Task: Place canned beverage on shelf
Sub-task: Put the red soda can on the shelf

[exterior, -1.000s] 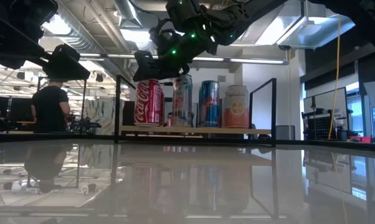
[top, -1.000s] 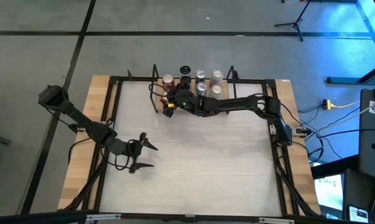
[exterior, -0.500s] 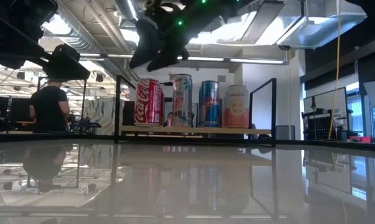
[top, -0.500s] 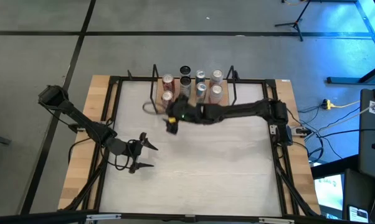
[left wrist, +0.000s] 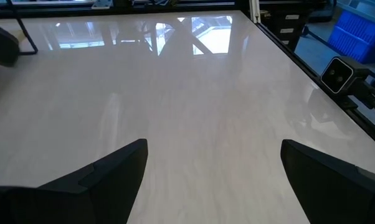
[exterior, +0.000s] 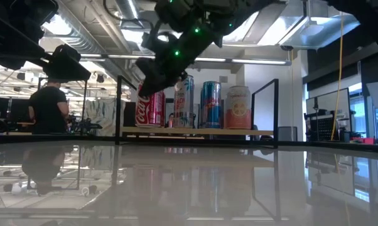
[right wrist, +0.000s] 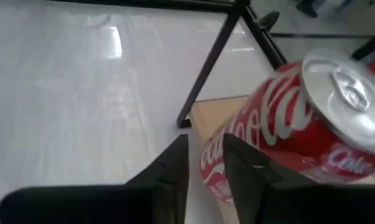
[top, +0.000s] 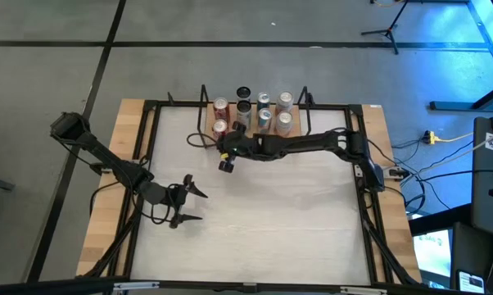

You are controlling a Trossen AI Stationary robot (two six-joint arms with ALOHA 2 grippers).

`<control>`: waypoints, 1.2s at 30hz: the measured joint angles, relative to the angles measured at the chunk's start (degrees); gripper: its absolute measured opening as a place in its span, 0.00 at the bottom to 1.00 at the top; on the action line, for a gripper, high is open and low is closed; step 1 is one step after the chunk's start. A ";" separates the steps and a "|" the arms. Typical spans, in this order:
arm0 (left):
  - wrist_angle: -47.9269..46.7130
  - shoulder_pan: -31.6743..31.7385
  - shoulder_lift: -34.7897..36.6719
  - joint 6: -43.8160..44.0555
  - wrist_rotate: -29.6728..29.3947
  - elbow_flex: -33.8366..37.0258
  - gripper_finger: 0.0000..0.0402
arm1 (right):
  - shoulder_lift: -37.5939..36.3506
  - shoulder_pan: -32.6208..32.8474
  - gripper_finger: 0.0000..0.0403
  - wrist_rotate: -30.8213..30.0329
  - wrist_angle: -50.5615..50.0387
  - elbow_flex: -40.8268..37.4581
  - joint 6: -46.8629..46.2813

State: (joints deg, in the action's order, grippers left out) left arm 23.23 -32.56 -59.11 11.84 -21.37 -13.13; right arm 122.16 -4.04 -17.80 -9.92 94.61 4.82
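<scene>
Left end effector (top: 183, 205): I see it parked over the near-left part of the counter (top: 255, 221), fingers spread wide with nothing between them; in the left wrist view its two dark fingers (left wrist: 100, 177) frame only bare white surface.

Shelf (top: 210, 131): a small light-wood board with thin black rod uprights, standing at the far edge of the counter, about the middle.

Red cola can (top: 219, 126): upright on the shelf's left end, near side; in the low view (exterior: 152, 108) it is the leftmost of the row, partly behind my right arm.

Other cans on shelf: I count seven more tops from above, with another red one (top: 221, 106) behind the cola can; the low view shows a tall pale can (exterior: 184, 100), a blue one (exterior: 210, 104) and a pink-and-white one (exterior: 238, 107) in line to its right.

Right end effector (top: 227, 165): reaches in from the right and hangs just off the shelf's near-left corner, above the counter. In the right wrist view (right wrist: 203, 168) the fingers stand close together with a narrow gap and hold nothing; the cola can (right wrist: 287, 124) lies just beyond them, untouched.

Person (exterior: 49, 108): standing in the room at far left, back turned.
</scene>
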 joint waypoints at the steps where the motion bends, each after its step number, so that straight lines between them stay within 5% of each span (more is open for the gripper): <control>1: -0.02 0.00 -0.01 0.00 0.00 0.00 0.89 | -0.08 -0.10 0.24 -0.04 0.75 0.06 0.58; 7: 0.00 0.00 -0.01 0.00 0.00 0.00 0.89 | -0.15 -1.02 0.17 -0.21 2.35 0.06 3.36; 36: 0.50 0.00 0.00 2.36 -0.30 0.00 0.89 | -0.20 -2.99 0.17 -0.63 6.85 0.06 4.89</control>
State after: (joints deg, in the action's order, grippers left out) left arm 23.72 -32.55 -59.11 14.20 -21.67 -13.13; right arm 121.97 -7.03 -18.43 -3.07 94.67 9.71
